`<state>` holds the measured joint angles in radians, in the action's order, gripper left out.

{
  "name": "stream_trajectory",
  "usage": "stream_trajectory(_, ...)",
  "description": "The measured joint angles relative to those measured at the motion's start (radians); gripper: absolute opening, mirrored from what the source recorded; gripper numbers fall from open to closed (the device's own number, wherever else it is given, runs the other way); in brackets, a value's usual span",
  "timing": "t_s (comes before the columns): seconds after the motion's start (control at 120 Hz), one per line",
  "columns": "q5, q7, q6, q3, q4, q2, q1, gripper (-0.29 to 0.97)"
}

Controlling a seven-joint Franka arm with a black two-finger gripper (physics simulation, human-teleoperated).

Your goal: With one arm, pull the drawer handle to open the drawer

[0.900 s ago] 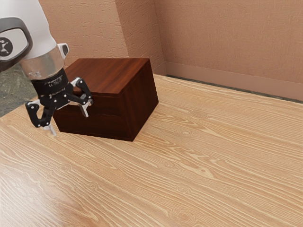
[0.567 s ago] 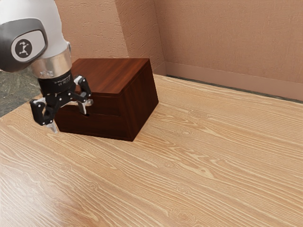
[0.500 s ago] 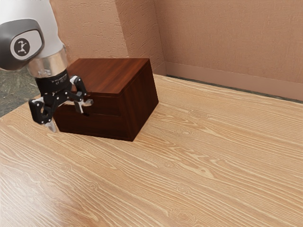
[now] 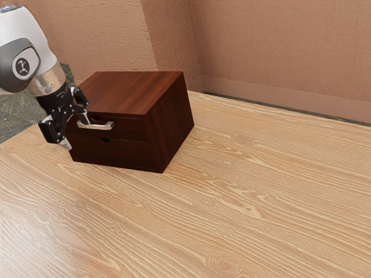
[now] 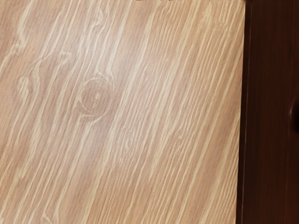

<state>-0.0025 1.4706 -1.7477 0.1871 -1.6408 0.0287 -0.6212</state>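
The black two-finger claw [image 4: 75, 128] stands spread at the dark wooden drawer box [image 4: 148, 107]. The silver bar handle [image 4: 98, 124] lies just beside its fingers, toward the exterior view's right.

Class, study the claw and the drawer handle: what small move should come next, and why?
Probably ease the open claw toward the exterior view's right until it straddles the handle. It hangs by the handle's end without gripping it, and the drawer looks shut.

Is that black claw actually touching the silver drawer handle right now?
Cannot tell. In the exterior view the gripper overlaps one end of the handle, showing neither contact nor gap plainly.
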Motion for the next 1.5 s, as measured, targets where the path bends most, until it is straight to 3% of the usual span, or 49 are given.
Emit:
stream_trajectory(0.45,0.001,0.028,-0.131,-0.011,0.026,-0.102,-0.014,0.68)
stream_trajectory(1.158,0.004,0.045,-0.189,-0.011,0.111,-0.199,-0.023,0.68)
stream_trajectory(1.333,0.004,0.048,-0.194,-0.019,0.109,-0.199,-0.020,0.47)
stream_trajectory(1.5,0.003,0.049,-0.204,-0.036,0.109,-0.213,-0.021,0.37)
